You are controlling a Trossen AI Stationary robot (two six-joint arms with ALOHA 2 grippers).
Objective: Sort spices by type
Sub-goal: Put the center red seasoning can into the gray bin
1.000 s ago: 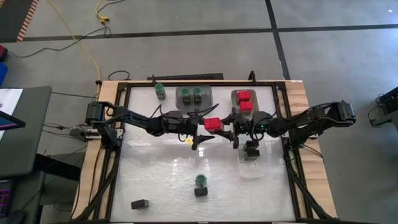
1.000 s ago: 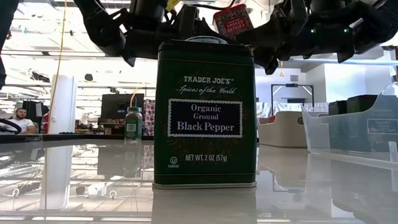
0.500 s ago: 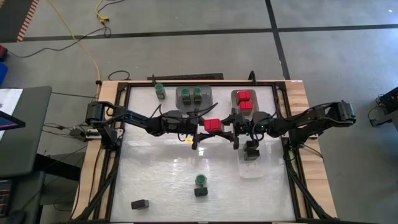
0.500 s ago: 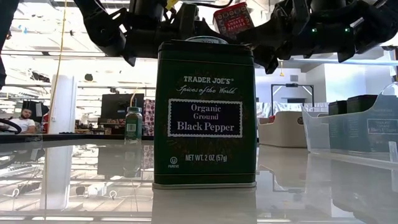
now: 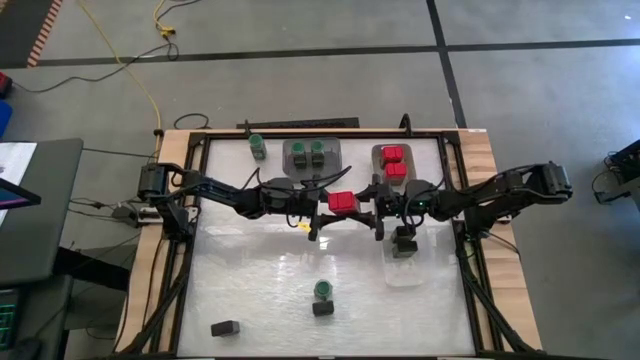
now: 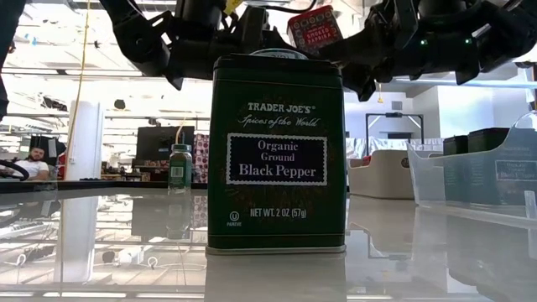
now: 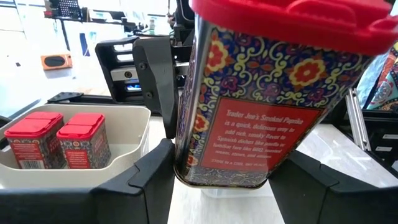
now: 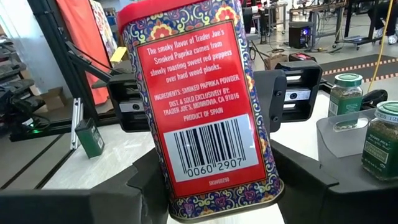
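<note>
1. Above table centre, high view: both arms reach inward nearly horizontal, wrists facing each other, meeting at one red-lidded patterned paprika tin point(image 5: 342, 201), held clear of the table.
2. Left gripper point(image 5: 322, 208): comes in from the left side. Left wrist view shows both dark fingers point(image 7: 149, 171) pressed on the lower sides of the tin point(image 7: 249, 118), pinching it, tin tilted.
3. Right gripper point(image 5: 372, 207): comes in from the right side. Right wrist view shows its fingers point(image 8: 147, 186) against the tin's base on both sides point(image 8: 202, 112), barcode face toward camera. Jaws closed on the same tin.
4. Low view: tin point(image 6: 313, 27) hangs high between the two arms, tilted.
5. Rest of the spices:
   - two red tins in grey tray point(image 5: 391, 160) at the far right
   - two green-lidded jars in grey tray point(image 5: 310, 152) at the far middle
   - loose green-lidded jar point(image 5: 256, 146) far left
   - two dark tins in clear tray point(image 5: 404, 243) under the right arm
   - green jar point(image 5: 322, 289) touching the dark black-pepper tin point(image 5: 322, 308) near front centre
   - dark tin point(image 5: 225, 327) front left.
</note>
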